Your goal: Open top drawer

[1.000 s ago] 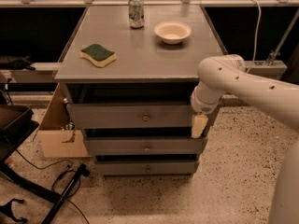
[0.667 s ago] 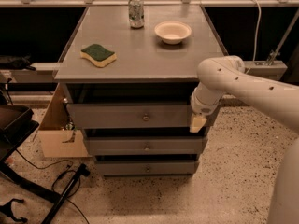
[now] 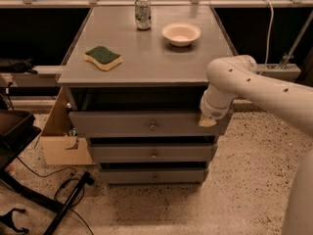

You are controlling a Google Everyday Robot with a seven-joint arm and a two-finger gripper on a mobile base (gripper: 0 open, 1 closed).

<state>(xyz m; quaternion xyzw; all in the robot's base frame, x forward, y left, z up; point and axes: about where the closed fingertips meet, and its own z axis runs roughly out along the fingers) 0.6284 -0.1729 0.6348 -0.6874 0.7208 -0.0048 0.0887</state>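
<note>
The top drawer [image 3: 117, 124] is the widest grey drawer of the cabinet, with a small round knob [image 3: 153, 126] at its centre. Its front stands a little forward of the cabinet, with a dark gap under the tabletop. My gripper [image 3: 208, 121] is at the right end of the drawer front, low on my white arm [image 3: 254, 84] that reaches in from the right. It is well to the right of the knob.
Two narrower drawers, the middle one [image 3: 122, 153] and the bottom one [image 3: 127, 176], sit below. On the tabletop are a green sponge [image 3: 103, 57], a can [image 3: 143, 12] and a white bowl [image 3: 181, 34]. A cardboard box [image 3: 61, 146], black stand [image 3: 17, 131] and cables [image 3: 68, 192] lie at left.
My gripper has closed at the right end of the top drawer's front. The drawer front has moved out slightly.
</note>
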